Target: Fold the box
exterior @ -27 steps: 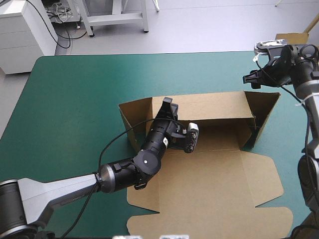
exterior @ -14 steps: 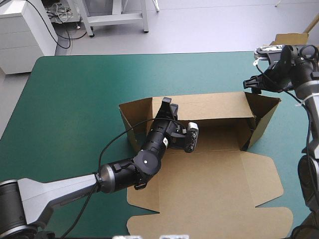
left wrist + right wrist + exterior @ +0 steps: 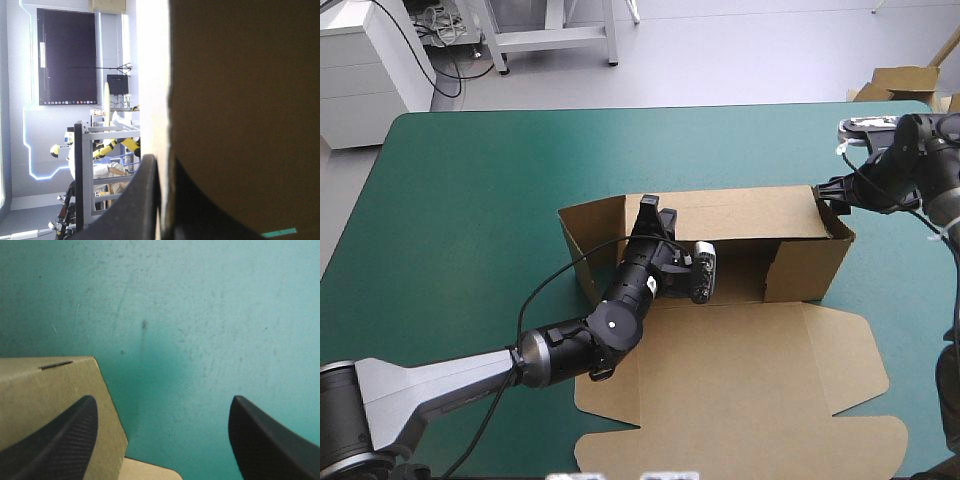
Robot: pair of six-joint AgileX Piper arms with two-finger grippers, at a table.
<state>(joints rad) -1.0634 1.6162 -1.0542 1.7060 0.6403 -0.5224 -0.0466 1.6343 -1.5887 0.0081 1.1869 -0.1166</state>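
Left end effector is clamped on the box: its black fingers are all but together, pinching the top edge of the raised back wall, and the left wrist view shows that brown board standing right against them. The box sits on the table, a little toward 4 o'clock from the middle of the teal-green cover. Its back wall stands upright along the 12 o'clock side. The left end effector grips this wall toward the 11 o'clock corner, with its arm reaching in from 7 o'clock across the flat board. The end flap at 9 o'clock angles outward from the back wall. The end flap at 3 o'clock is swung inward from the back wall's corner and stands upright. The wide lid panel lies flat on the cover toward 6 o'clock, its side tabs spread out. The right end effector is at the box's 2 o'clock corner with its fingers wide apart and nothing between them. One finger is over the top of the corner's brown wall and the other is over bare cover just beyond the box; whether either touches the board cannot be told. More brown board lies off the table, past its 1 o'clock corner.
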